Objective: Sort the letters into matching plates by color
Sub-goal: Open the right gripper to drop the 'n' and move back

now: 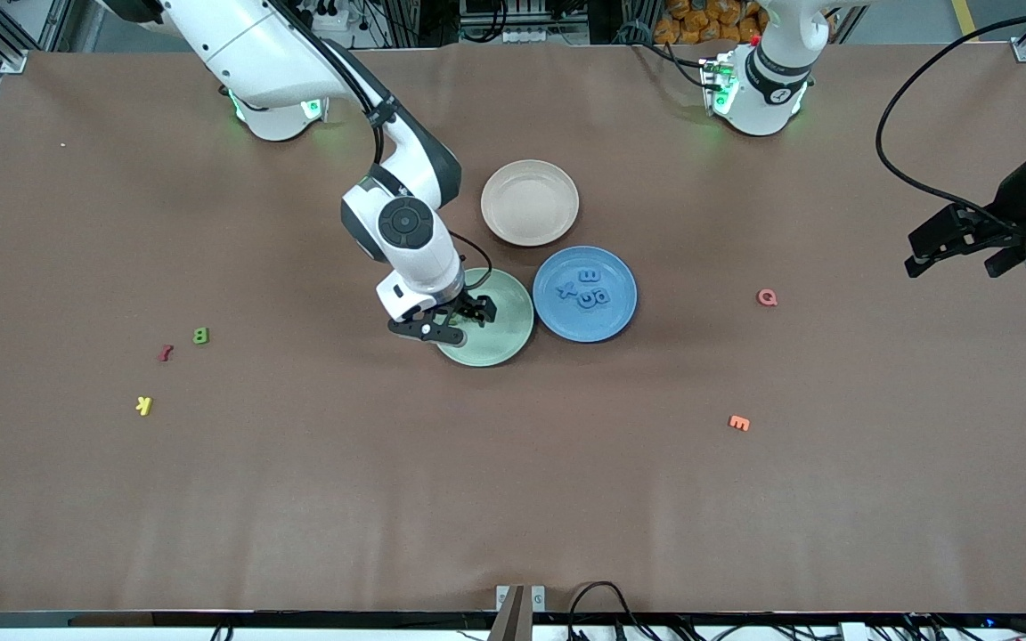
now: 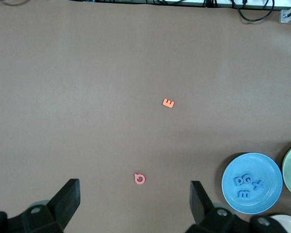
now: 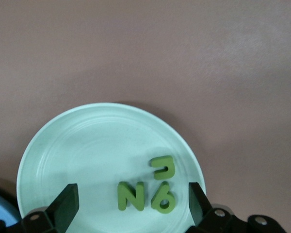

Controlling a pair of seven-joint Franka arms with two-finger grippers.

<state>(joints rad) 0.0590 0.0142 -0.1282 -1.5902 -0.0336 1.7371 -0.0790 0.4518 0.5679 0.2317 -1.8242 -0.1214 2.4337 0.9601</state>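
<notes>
My right gripper [image 1: 455, 322] hangs open just above the pale green plate [image 1: 506, 343], holding nothing. In the right wrist view its fingers straddle three green letters on the green plate [image 3: 87, 145]: an N [image 3: 131, 196], a 6-like piece [image 3: 163, 200] and a J [image 3: 163, 166]. Beside it, toward the left arm's end, the blue plate [image 1: 609, 325] holds several blue letters [image 1: 586, 289]. A green B [image 1: 200, 336] lies on the table toward the right arm's end. My left gripper [image 1: 958, 261] waits open and empty over the left arm's end; its wrist view shows the blue plate [image 2: 270, 167].
A beige plate [image 1: 530, 202] sits farther from the front camera than the other two plates. A red letter [image 1: 165, 352] and a yellow Y [image 1: 144, 406] lie near the green B. A pink Q [image 1: 768, 297] and an orange E [image 1: 739, 424] lie toward the left arm's end.
</notes>
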